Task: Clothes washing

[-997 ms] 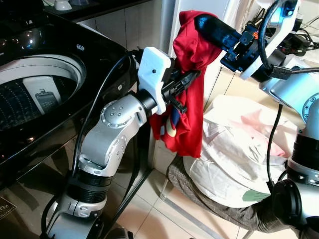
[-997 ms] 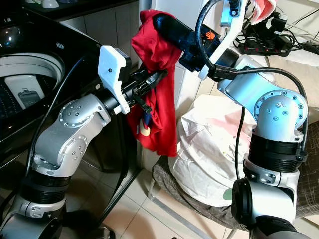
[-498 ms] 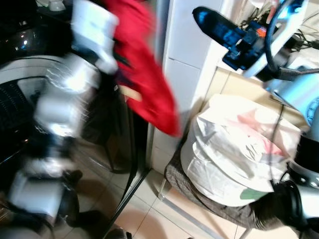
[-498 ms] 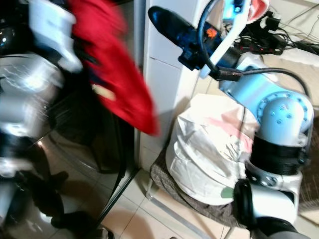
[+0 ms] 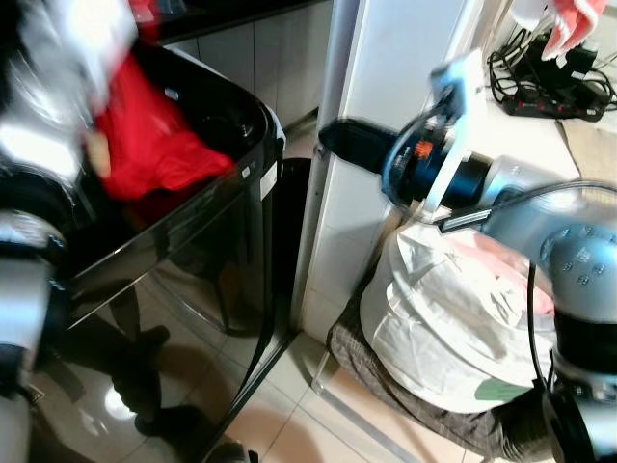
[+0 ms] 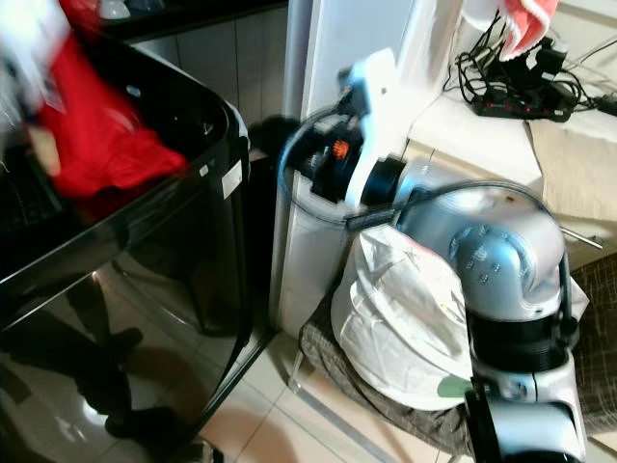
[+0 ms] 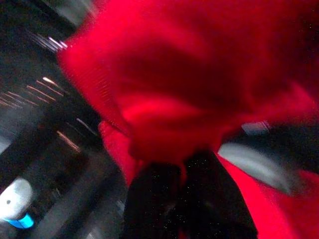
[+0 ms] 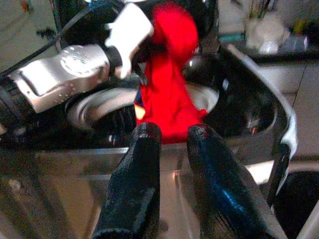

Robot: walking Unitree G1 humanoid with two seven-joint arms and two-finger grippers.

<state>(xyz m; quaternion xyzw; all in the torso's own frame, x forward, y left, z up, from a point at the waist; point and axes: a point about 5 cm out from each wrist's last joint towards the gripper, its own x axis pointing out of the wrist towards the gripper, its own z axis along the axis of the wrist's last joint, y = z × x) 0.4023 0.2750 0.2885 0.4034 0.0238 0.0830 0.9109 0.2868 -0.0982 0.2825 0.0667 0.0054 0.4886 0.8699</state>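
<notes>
Your left gripper (image 7: 184, 169), fingers seemingly clamped on the shirt (image 8: 167, 97), holds it over the washer (image 5: 222, 174) for dropping. Right gripper (image 8: 172, 149): fingers apart, empty.

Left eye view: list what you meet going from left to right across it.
Red garment held over the washing machine → right gripper → white laundry bundle → power strip with cables.

Head cams look down at the washing machine (image 5: 231, 145), left wrist cam's jammed against the red garment (image 7: 199, 74), right wrist cam sees both from further back.
</notes>
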